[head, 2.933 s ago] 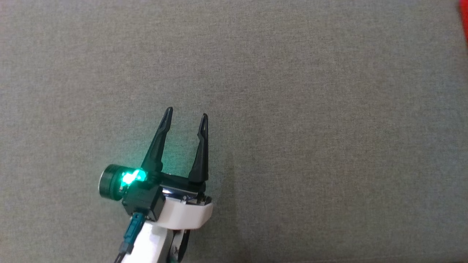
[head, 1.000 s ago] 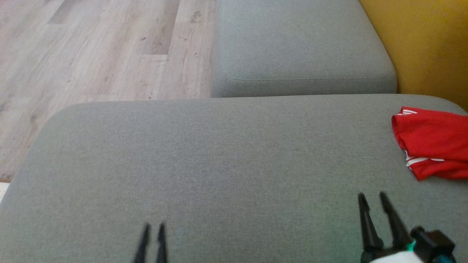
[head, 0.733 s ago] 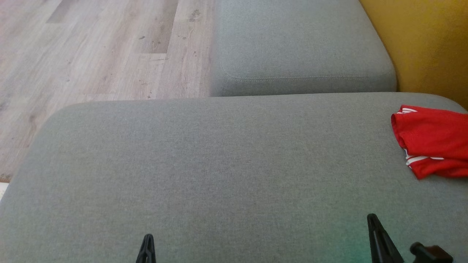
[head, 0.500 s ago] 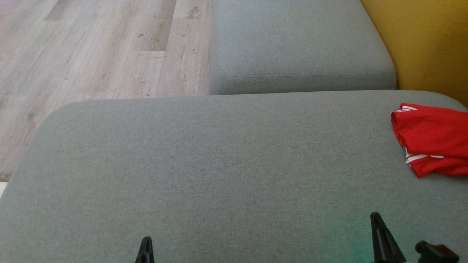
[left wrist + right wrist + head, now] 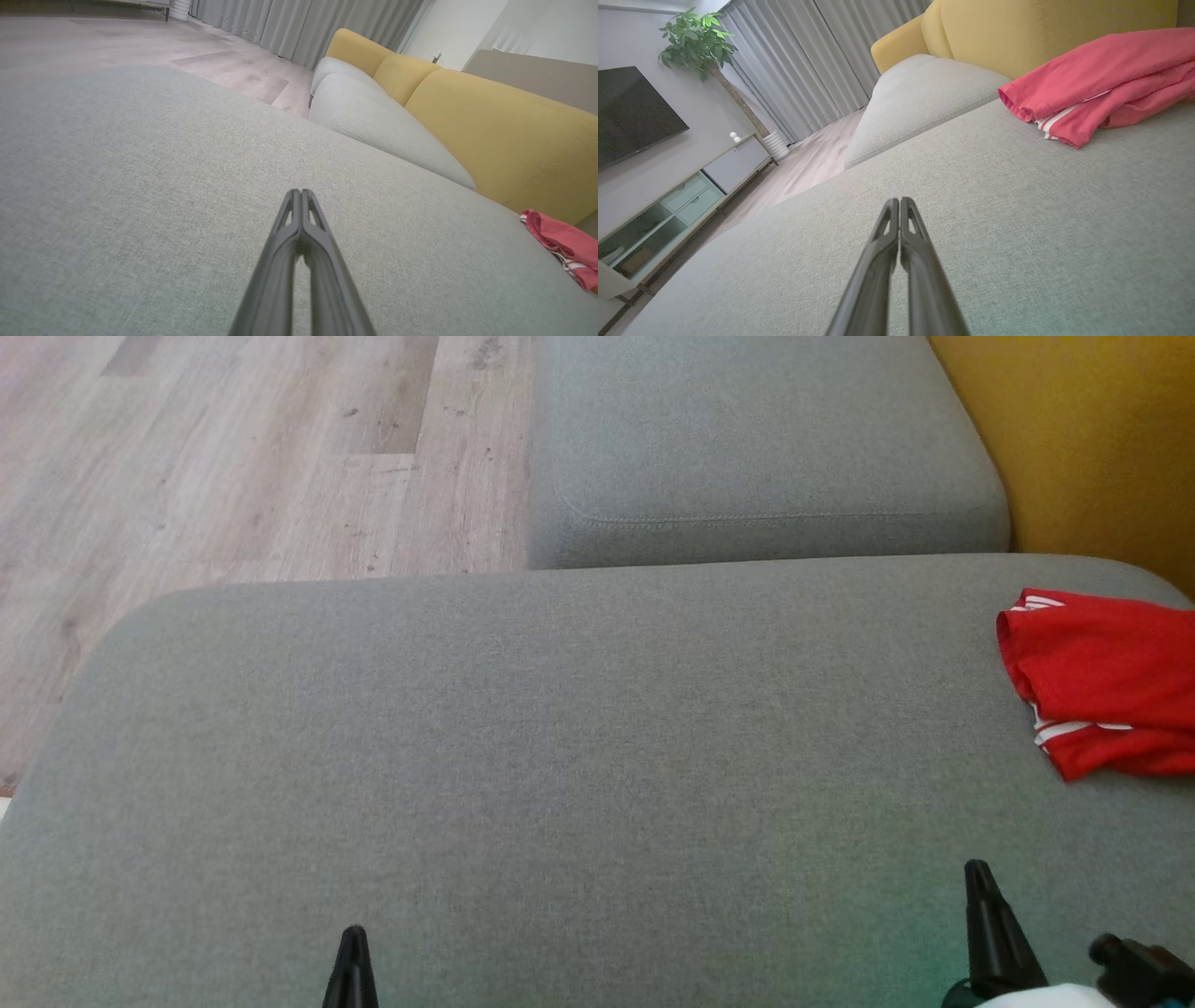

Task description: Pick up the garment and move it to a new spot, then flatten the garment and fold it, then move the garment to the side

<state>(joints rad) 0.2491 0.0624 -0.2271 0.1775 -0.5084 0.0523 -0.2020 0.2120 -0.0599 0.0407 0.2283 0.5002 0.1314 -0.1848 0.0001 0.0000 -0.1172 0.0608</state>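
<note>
Jaws of left gripper and right gripper have closed.

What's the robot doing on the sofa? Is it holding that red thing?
No, it holds nothing right now. The red garment with white stripes lies folded at the right end of the grey fabric sofa cushion, beside the yellow backrest. The left gripper and right gripper are both shut and empty. They point across the cushion, well apart from the garment.
</note>
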